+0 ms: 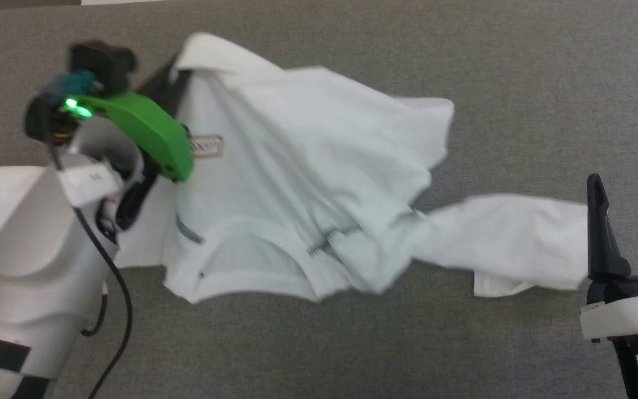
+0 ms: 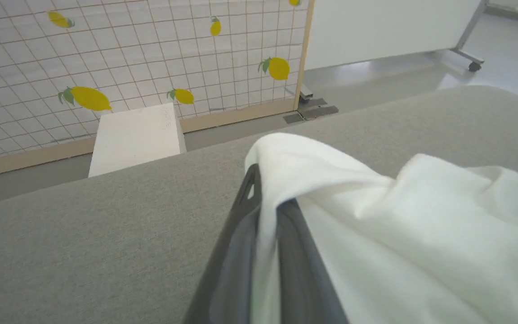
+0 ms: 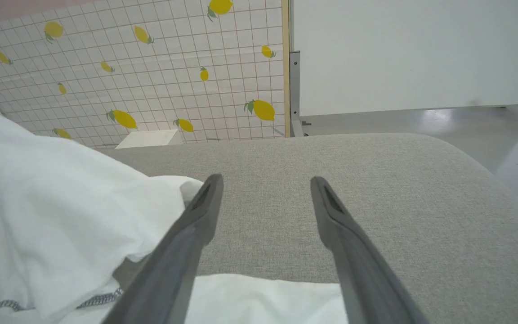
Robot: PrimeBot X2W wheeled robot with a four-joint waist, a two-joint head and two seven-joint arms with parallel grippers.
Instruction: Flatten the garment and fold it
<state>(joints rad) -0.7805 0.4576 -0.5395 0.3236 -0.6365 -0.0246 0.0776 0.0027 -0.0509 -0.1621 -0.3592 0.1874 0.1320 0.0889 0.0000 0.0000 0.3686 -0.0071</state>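
Observation:
The garment, a large white shirt with grey-speckled seams and a small tag, lies crumpled on the grey padded table. One sleeve stretches out to the right. My left gripper is at the garment's far left corner, shut on a fold of it. In the left wrist view the white cloth is pinched between the dark fingers and drapes over their tips. My right gripper stands open at the sleeve's end with nothing between its fingers. The garment lies to its left and partly under it.
The table's far edge drops to a grey floor. A rigid white box stands there against a lemon-patterned screen. A white panel on castors stands at the far right. Bare table stretches to the right of the right gripper.

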